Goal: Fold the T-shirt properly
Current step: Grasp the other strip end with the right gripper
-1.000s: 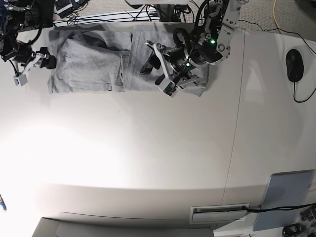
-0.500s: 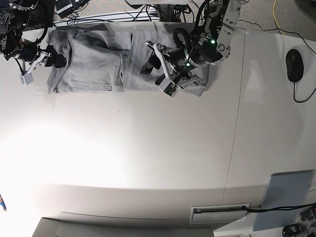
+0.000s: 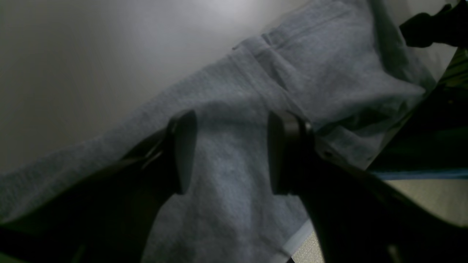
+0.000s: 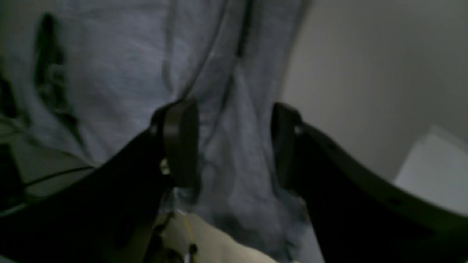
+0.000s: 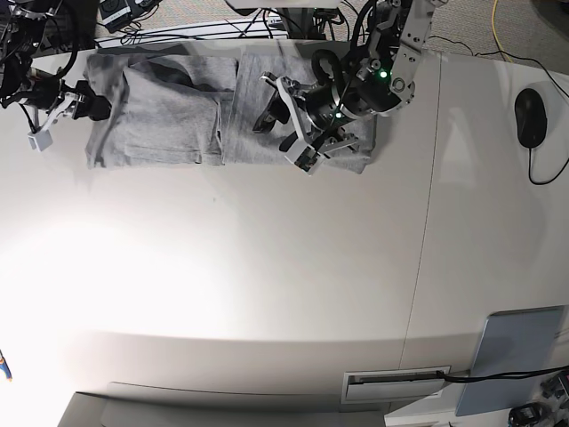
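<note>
The heather-grey T-shirt [image 5: 169, 111] lies partly folded along the table's far edge, with dark marks on its cloth in the right wrist view [image 4: 120, 54]. My left gripper [image 5: 277, 132] hovers open over the shirt's right half. Its view shows grey cloth [image 3: 329, 65] under and between both fingers [image 3: 181, 151], and nothing is pinched. My right gripper [image 5: 64, 114] is open at the shirt's left end. Its two fingers [image 4: 181, 142] straddle a creased edge of the cloth just above it, with bare table to the right.
A black mouse [image 5: 531, 117] with its cable lies at the right of the table. A grey pad [image 5: 517, 356] sits at the near right corner. Cables [image 5: 267, 22] run behind the far edge. A seam [image 5: 427, 205] crosses the tabletop.
My right gripper moved right to the shirt's left end, then drew back slightly left and up. The left gripper shifted only a little. Both stayed open.
</note>
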`<action>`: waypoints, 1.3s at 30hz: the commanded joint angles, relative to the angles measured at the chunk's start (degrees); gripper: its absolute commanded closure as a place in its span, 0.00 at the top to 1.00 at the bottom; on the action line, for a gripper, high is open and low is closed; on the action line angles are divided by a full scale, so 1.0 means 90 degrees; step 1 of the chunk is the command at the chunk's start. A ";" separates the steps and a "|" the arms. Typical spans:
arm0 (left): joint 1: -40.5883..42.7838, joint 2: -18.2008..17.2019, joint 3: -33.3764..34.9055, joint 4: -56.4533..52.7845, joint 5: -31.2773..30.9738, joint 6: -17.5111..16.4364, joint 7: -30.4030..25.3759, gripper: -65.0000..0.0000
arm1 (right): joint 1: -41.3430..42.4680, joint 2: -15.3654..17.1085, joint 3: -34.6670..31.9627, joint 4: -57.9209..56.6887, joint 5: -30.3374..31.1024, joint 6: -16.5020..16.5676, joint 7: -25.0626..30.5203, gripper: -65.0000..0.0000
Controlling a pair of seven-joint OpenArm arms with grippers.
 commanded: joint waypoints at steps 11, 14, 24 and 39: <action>0.0119 0.0017 0.0017 0.0114 0.0221 -0.0027 -0.0063 0.47 | 0.0019 0.0733 0.0163 0.0075 0.0452 0.0439 0.0045 0.49; 0.0148 0.0019 0.0017 0.0114 0.0219 -0.0032 -0.0063 0.47 | 0.0019 0.0651 0.0163 0.0073 0.0211 0.0439 0.0045 0.49; 0.0165 0.0019 0.0017 0.0114 0.0221 -0.0032 -0.0063 0.47 | 0.0024 -0.0282 0.0163 0.0073 -0.0889 0.0439 0.0476 0.49; 0.0165 0.0017 0.0017 0.0114 0.0221 -0.0034 0.0000 0.47 | 0.0039 -0.0024 0.0206 0.0075 -0.0408 0.0170 0.0045 0.49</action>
